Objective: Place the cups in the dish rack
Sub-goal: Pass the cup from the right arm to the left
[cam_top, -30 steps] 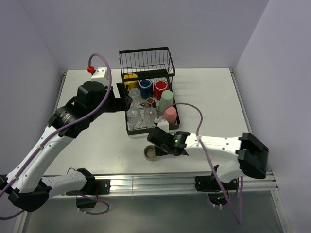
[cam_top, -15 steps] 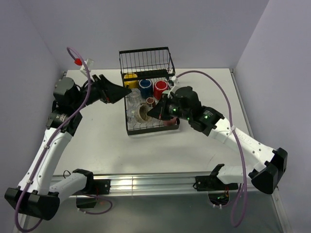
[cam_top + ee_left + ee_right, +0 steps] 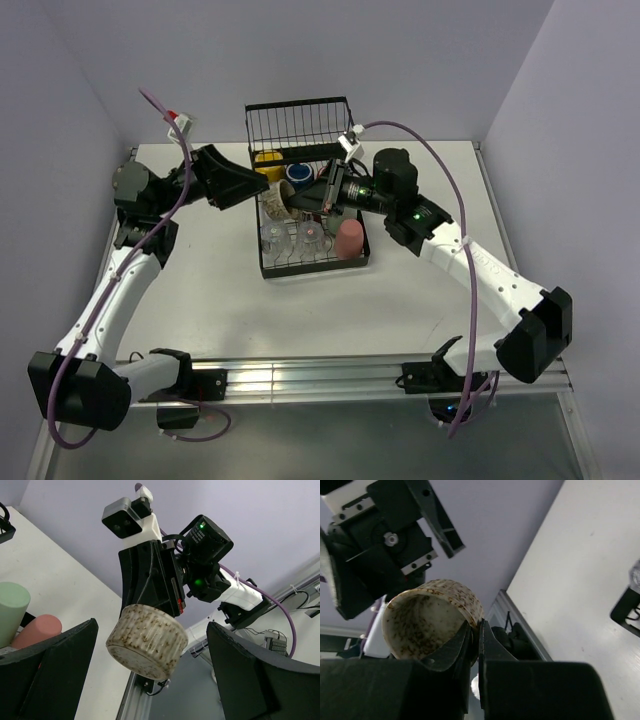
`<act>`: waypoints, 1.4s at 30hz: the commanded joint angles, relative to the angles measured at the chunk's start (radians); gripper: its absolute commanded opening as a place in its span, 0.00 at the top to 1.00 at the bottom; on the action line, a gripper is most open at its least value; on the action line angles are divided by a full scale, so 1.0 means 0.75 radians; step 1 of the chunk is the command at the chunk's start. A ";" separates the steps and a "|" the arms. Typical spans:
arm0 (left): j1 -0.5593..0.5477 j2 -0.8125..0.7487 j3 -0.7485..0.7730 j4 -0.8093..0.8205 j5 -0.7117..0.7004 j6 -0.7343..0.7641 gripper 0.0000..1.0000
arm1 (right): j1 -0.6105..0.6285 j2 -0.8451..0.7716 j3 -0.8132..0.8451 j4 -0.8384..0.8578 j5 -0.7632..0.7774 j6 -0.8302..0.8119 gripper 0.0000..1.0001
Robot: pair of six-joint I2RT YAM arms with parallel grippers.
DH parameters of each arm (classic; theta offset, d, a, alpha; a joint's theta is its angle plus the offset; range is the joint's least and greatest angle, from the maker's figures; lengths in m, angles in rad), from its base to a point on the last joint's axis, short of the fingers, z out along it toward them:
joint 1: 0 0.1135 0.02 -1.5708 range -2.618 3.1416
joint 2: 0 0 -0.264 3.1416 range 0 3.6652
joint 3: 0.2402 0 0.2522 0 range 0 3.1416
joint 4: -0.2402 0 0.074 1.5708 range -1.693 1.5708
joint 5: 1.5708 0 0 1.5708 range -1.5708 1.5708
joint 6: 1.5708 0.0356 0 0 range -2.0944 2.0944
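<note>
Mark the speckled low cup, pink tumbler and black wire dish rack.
Speckled low cup [image 3: 147, 642]: left wrist view, side wall.
Pink tumbler [image 3: 348, 240]: top external view, body.
Black wire dish rack [image 3: 298, 101]: top external view, basket rim.

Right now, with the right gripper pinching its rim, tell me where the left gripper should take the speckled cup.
Take the side wall near the base, coming from the base end. The speckled cup hangs sideways, base towards the open left gripper, while the right gripper pinches the rim at the mouth end, so only the base half is free.
</note>
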 commanded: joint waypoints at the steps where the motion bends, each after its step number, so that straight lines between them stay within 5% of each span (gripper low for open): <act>1: 0.005 0.015 0.068 0.060 0.043 0.026 0.03 | -0.009 0.015 0.104 0.213 -0.107 0.105 1.00; 29: -0.103 0.035 -0.022 0.154 0.047 0.024 0.08 | -0.048 0.134 0.105 0.479 -0.158 0.326 1.00; 35: -0.122 0.058 -0.006 0.176 0.043 0.010 0.29 | -0.046 0.150 0.086 0.528 -0.166 0.353 1.00; 38: -0.130 0.068 0.007 0.180 0.043 0.008 0.49 | -0.048 0.162 0.082 0.553 -0.181 0.365 1.00; 42: -0.136 0.074 0.025 0.174 0.037 0.010 0.95 | -0.048 0.169 0.078 0.537 -0.177 0.347 1.00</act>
